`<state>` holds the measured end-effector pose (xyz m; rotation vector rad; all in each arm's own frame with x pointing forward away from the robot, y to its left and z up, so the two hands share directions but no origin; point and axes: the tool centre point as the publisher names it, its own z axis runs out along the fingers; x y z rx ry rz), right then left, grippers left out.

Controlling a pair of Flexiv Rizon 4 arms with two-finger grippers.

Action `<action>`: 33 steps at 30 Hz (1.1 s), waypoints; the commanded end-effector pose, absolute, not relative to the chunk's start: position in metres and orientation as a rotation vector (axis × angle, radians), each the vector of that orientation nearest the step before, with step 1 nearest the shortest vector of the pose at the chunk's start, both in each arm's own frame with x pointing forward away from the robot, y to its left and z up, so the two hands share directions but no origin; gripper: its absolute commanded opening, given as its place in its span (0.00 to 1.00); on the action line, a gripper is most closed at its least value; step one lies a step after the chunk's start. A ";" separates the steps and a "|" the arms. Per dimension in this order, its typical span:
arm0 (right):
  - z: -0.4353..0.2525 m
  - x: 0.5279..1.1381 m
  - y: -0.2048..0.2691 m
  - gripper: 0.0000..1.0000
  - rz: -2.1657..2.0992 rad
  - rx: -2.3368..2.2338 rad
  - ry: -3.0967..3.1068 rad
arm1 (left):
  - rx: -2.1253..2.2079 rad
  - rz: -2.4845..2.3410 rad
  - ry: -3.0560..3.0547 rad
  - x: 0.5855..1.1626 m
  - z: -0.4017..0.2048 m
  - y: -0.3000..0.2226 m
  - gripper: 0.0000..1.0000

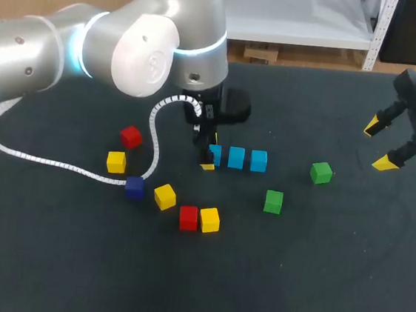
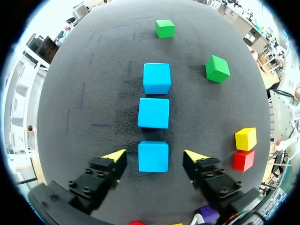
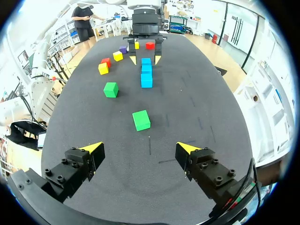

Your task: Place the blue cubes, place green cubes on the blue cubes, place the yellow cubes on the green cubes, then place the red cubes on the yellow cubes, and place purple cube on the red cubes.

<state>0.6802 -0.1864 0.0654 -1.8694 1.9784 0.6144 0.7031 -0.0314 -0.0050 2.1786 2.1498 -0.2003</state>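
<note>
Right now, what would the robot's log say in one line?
stage: blue row laid | left claw: open, around end blue cube, not touching | right claw: open, green cube ahead | stacked: nothing yet

Silver left arm [image 1: 25, 58], blue light ring [image 1: 77, 44], white coiled cable [image 1: 44, 160]; yellow-tipped black right hand [image 1: 379, 146].

No legible text, numbers or signs. Faint embossed mark on left arm [image 1: 141, 52] joint cap, unreadable.

We saw three sky-blue cubes [image 1: 236, 157], two green cubes [image 1: 321, 172] toward four o'clock of them, three yellow cubes [image 1: 209, 219], two red cubes [image 1: 130, 137] and one dark purple cube [image 1: 135, 187] on a charcoal table [image 1: 313, 286]; our right gripper [image 1: 379, 146] had yellow tips.
</note>
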 end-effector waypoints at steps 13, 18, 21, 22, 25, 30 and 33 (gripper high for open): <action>0.065 0.680 -0.187 1.00 0.615 -1.868 1.977 | 2.171 -0.351 1.980 0.680 0.050 0.029 1.00; 0.065 0.680 -0.187 1.00 0.615 -1.868 1.977 | 2.142 -0.403 1.952 0.675 0.060 0.065 1.00; 0.065 0.680 -0.187 1.00 0.615 -1.868 1.977 | 2.102 -0.430 1.957 0.674 0.066 0.088 1.00; 0.065 0.680 -0.187 1.00 0.615 -1.868 1.977 | 2.090 -0.436 1.948 0.674 0.069 0.095 1.00; 0.065 0.680 -0.187 1.00 0.615 -1.868 1.977 | 2.048 -0.466 1.938 0.673 0.074 0.112 1.00; 0.065 0.680 -0.187 1.00 0.615 -1.868 1.977 | 2.028 -0.470 1.925 0.670 0.078 0.129 1.00; 0.065 0.680 -0.187 1.00 0.615 -1.868 1.977 | 2.016 -0.481 1.919 0.668 0.080 0.134 1.00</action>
